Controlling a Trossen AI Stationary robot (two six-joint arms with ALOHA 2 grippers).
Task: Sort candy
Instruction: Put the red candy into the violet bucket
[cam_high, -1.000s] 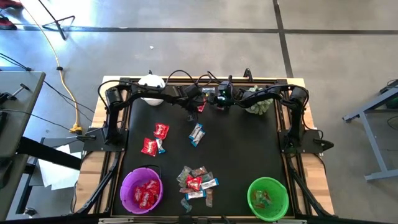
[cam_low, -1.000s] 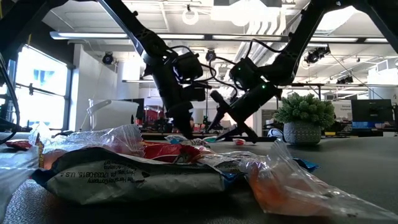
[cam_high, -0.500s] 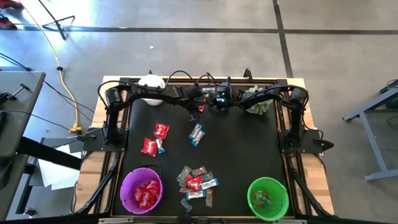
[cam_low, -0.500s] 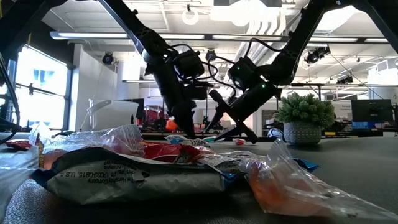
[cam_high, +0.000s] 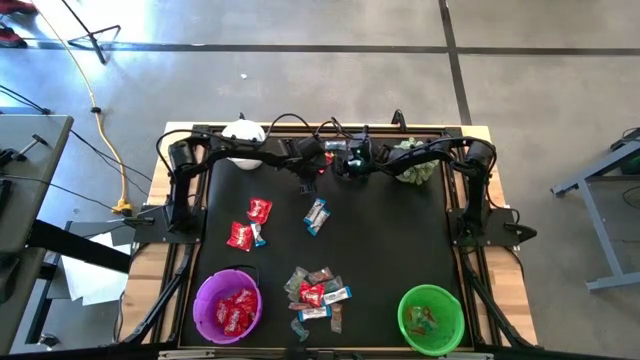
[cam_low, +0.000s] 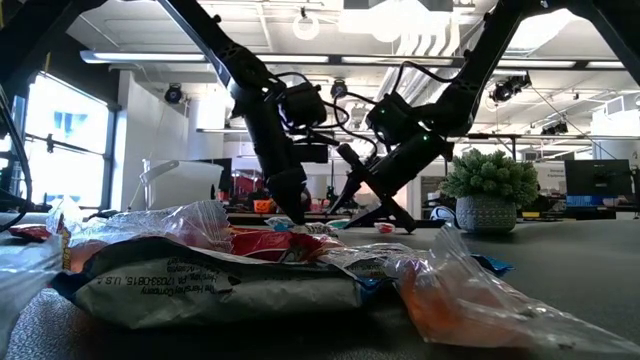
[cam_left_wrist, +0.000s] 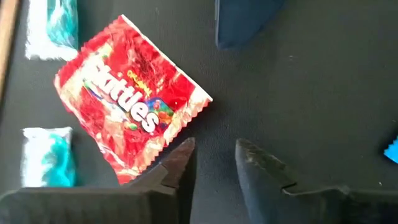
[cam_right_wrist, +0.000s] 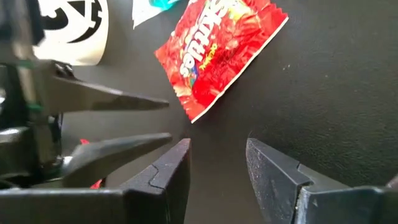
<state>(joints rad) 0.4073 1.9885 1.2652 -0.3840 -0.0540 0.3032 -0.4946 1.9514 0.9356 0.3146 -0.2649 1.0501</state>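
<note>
A red Skittles packet (cam_left_wrist: 130, 99) lies flat on the black mat near the far edge; it also shows in the right wrist view (cam_right_wrist: 217, 53) and the high view (cam_high: 322, 172). My left gripper (cam_left_wrist: 214, 152) is open and empty, low over the mat, with one fingertip (cam_left_wrist: 185, 148) close beside the packet's edge. My right gripper (cam_right_wrist: 217, 149) is open and empty, facing the packet from the other side (cam_high: 337, 168). More candy lies in a pile (cam_high: 315, 292) near the front, and as red packets (cam_high: 250, 225) and a blue-and-white bar (cam_high: 316, 215) at mid-mat.
A purple bowl (cam_high: 228, 305) with red packets stands front left, and a green bowl (cam_high: 431, 318) with a few sweets front right. A spiky green plant (cam_high: 415, 160) and a white object (cam_high: 242, 133) stand at the far edge. Teal-and-white sweets (cam_left_wrist: 43, 155) lie beside the packet.
My right gripper has gone toward the table's left edge, closer to the red packet and to my left gripper. The packet has stayed in place.
</note>
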